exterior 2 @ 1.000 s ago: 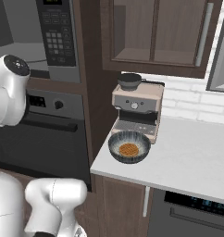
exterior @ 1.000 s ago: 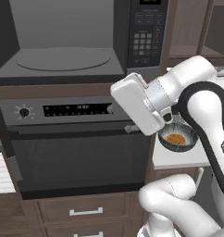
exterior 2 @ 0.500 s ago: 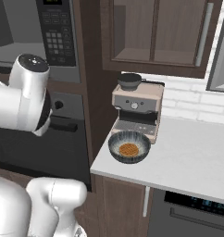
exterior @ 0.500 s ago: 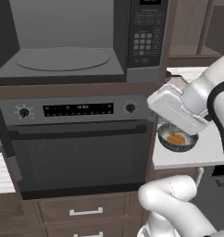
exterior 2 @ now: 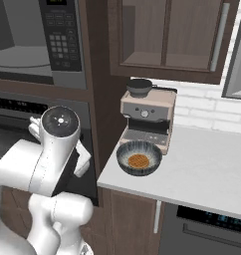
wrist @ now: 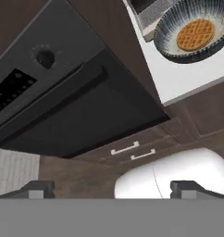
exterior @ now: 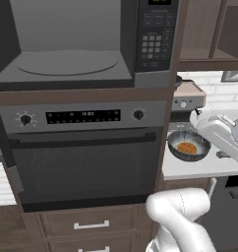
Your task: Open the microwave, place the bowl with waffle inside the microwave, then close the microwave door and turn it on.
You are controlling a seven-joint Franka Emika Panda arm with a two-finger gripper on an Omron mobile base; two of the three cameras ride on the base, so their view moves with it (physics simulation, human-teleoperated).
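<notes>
The microwave (exterior: 67, 64) stands open, its grey inside and round turntable (exterior: 67, 61) bare. The microwave door (exterior: 2, 34) is swung out to the left, and the black keypad (exterior: 158, 34) sits at right. On the white counter rests the striped bowl (exterior: 189, 146) (exterior 2: 139, 158) (wrist: 197, 28), holding the waffle (exterior: 187, 147) (exterior 2: 138, 161) (wrist: 196, 34). My gripper (wrist: 112, 190) is open and holds nothing. Its white hand (exterior: 223, 134) hangs short of the bowl, apart from it. The hand view looks down past the oven front, with the bowl at its top right.
Below the microwave is an oven (exterior: 86, 162) with knobs and a bar handle (exterior: 81, 138). A coffee machine (exterior 2: 147, 117) stands right behind the bowl. The counter (exterior 2: 207, 174) stretches to the right. Wall cabinets (exterior 2: 167, 35) hang above; drawers (exterior: 91, 224) lie under the oven.
The arm has swung right and down in front of the oven and counter, short of the bowl. The gripper stays open. Bowl and microwave have not moved.
</notes>
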